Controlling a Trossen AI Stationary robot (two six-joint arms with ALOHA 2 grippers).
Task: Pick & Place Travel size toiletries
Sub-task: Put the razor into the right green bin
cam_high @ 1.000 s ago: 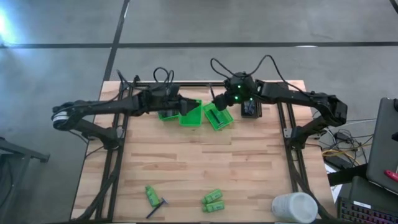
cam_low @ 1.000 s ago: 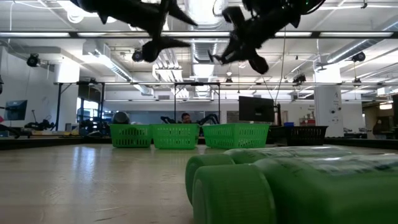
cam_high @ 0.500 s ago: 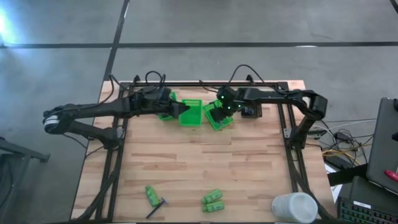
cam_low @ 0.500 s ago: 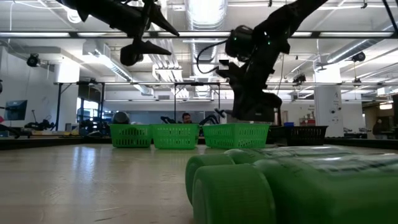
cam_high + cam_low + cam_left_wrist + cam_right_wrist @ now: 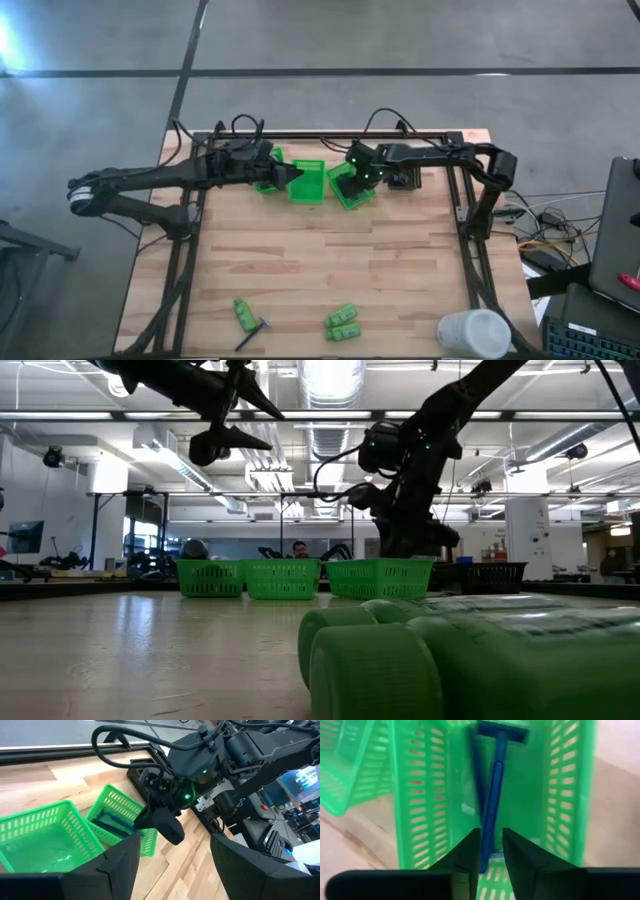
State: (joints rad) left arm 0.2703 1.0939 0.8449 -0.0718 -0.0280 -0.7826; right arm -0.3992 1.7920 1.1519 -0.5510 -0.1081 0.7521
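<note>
Three green mesh baskets stand at the table's far side: left [image 5: 268,182], middle [image 5: 308,184], right [image 5: 354,192]. My right gripper [image 5: 491,855] reaches down into the right basket [image 5: 540,795], opening around a thin blue razor [image 5: 494,795]; a darker stick [image 5: 477,775] lies beside it. My left gripper [image 5: 172,855] hovers open and empty above the middle basket [image 5: 45,835]. Near the table's near edge lie a green bottle [image 5: 242,312], a dark razor-like stick [image 5: 254,333] and two green bottles [image 5: 343,322]. My right gripper is letting go of the blue razor, the free end of its handle [image 5: 488,851] still between the two fingers. The fingers come from above, slanting down into the right basket, and lie along the handle. The razor's head [image 5: 503,732] points away from the gripper toward the basket's floor.
A big white cylinder [image 5: 472,333] stands at the near right corner. A dark box [image 5: 404,178] sits right of the baskets. Bare wood lies between baskets and near-edge items. Green bottles [image 5: 450,660] fill the low view's foreground. A person [image 5: 297,549] shows beyond the table.
My right gripper has come down from above the baskets into the right basket, carrying the razor. My left gripper has drawn slightly toward the table's left and stayed open above the middle basket.
</note>
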